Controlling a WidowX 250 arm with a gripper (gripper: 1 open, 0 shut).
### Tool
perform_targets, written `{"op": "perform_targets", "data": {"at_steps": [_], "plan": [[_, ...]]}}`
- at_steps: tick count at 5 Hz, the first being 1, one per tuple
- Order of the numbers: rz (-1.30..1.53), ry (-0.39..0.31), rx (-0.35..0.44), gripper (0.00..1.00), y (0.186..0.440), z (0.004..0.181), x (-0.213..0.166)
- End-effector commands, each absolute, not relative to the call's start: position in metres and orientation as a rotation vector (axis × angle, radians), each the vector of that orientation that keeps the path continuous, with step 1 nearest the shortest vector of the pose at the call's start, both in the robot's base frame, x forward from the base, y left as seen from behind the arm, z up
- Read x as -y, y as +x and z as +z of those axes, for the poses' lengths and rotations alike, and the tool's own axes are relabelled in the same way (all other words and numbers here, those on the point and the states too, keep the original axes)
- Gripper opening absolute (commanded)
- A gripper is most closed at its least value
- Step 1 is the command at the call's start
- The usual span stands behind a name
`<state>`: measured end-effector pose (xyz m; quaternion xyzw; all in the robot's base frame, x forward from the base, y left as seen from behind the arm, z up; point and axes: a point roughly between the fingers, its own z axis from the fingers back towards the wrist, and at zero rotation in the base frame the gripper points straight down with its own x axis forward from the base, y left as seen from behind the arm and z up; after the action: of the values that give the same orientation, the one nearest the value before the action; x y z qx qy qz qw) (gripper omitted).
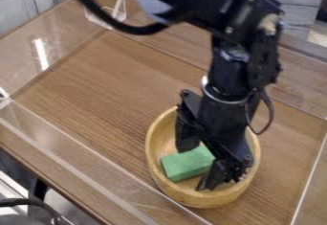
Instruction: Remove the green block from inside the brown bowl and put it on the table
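Gripper (209, 159) is seen pointed straight down into the brown bowl (177, 189), jaws spread wide — nothing is pinched between them yet. One finger is planted near the bowl's back-left inner wall, the other toward the front-right rim. The green block (186, 164) is straddled by the two fingers and lies on the bowl's floor, partly hidden behind the black fingers. Whether the block is actually touched can't be told from this angle. The bowl is sat on the table (96, 80) — wood-grain, clear plastic walls (76, 176) round the edges.

Glossy wood-grain table (102, 85), grainy wooden bowl (173, 186), clear plastic walls (76, 186)
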<state>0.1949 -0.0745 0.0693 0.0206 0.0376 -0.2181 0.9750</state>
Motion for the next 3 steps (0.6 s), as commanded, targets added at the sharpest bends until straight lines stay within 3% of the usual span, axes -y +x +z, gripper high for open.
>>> {"op": "perform_targets", "data": {"at_steps": [1, 3], "plan": [[-0.455, 0.035, -0.013, 1.0, 0.205, 0.07, 0.073], [-0.457, 0.028, -0.004, 1.0, 0.21, 0.058, 0.069]]}}
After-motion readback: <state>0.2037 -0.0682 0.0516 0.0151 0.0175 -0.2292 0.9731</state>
